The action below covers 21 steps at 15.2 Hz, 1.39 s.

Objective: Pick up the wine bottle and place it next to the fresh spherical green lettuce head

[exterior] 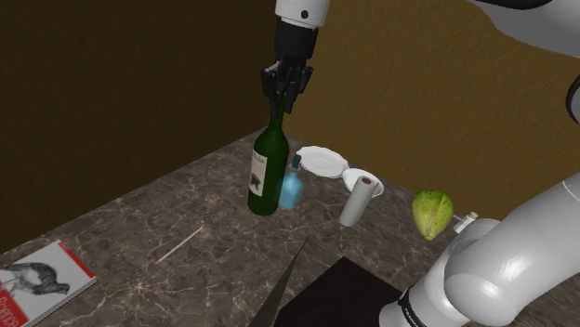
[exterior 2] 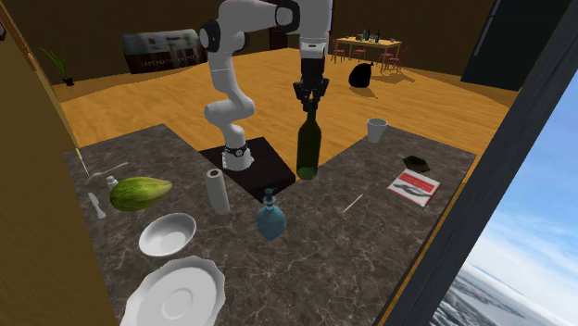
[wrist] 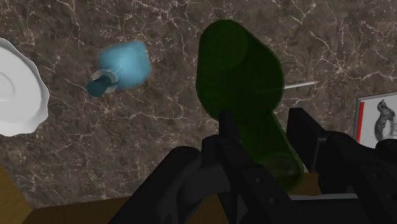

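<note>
A dark green wine bottle (exterior: 268,172) (exterior 2: 308,144) (wrist: 238,70) with a pale label is held up clear of the dark marble counter (exterior: 139,223). My gripper (exterior: 283,93) (exterior 2: 311,100) (wrist: 264,127) hangs straight above it, and its fingers straddle the top of the neck. The fingers are closed on the neck, holding the bottle. The green lettuce head (exterior: 432,214) (exterior 2: 139,193) lies well away from the bottle, at the shoulder view's right near the wall.
Close beside the wine bottle stands a small blue bottle (exterior: 291,189) (exterior 2: 270,220) (wrist: 127,63). A paper towel roll (exterior: 358,200) (exterior 2: 217,192), a white bowl (exterior: 358,176) and a white plate (exterior: 323,160) sit between bottle and lettuce. A book (exterior: 42,279) and a thin stick (exterior: 179,243) lie on the other side.
</note>
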Tool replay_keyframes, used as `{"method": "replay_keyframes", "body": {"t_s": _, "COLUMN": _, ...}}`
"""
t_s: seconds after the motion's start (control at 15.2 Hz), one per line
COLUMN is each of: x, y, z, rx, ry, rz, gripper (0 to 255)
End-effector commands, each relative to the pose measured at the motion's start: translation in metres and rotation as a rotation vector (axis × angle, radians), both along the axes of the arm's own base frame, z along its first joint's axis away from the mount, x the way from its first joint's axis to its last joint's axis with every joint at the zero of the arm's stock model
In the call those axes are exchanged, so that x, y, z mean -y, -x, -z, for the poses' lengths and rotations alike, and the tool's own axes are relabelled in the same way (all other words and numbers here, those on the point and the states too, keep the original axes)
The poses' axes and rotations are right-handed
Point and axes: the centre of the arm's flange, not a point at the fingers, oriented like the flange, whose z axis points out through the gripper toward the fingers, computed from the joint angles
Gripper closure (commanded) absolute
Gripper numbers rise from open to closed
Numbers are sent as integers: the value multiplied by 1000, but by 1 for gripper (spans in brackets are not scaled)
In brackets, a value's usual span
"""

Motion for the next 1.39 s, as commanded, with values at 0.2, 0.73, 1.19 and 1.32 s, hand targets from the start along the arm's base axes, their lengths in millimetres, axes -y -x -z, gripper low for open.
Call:
{"method": "replay_keyframes", "body": {"t_s": 0.2, "x": 0, "y": -1, "z": -27, "rx": 0, "ry": 0, "rz": 0, "gripper": 255}}
{"method": "replay_keyframes", "body": {"t_s": 0.73, "x": 39, "y": 7, "z": -52, "rx": 0, "ry": 0, "rz": 0, "gripper": 255}}
{"method": "replay_keyframes", "body": {"t_s": 1.19, "x": 130, "y": 25, "z": -52, "rx": 0, "ry": 0, "rz": 0, "gripper": 255}}
{"method": "replay_keyframes", "body": {"t_s": 1.32, "x": 156, "y": 30, "z": -52, "rx": 0, "ry": 0, "rz": 0, "gripper": 255}}
